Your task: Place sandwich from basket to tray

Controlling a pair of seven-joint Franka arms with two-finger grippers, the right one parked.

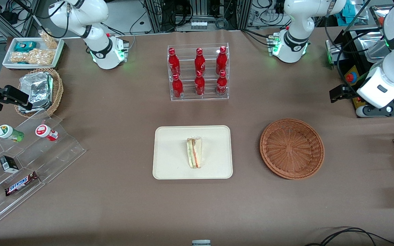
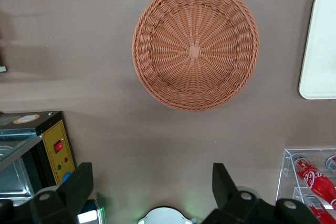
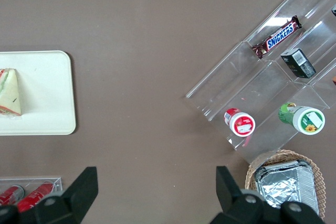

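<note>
The sandwich (image 1: 194, 152) lies on the cream tray (image 1: 169, 164) in the middle of the table; it also shows in the right wrist view (image 3: 9, 92) on the tray (image 3: 47, 93). The reddish-brown basket (image 1: 292, 148) sits beside the tray toward the working arm's end, with nothing in it. My left gripper (image 1: 338, 93) is raised above the table, farther from the front camera than the basket. In the left wrist view the gripper (image 2: 152, 177) is open and holds nothing, with the basket (image 2: 195, 45) and a tray edge (image 2: 319, 51) below it.
A clear rack of red bottles (image 1: 198, 71) stands farther back than the tray. A black control box (image 1: 351, 77) is close to my gripper. Toward the parked arm's end are a stepped acrylic display (image 1: 29, 153), a tan basket with foil containers (image 1: 39, 90) and a white snack tub (image 1: 33, 51).
</note>
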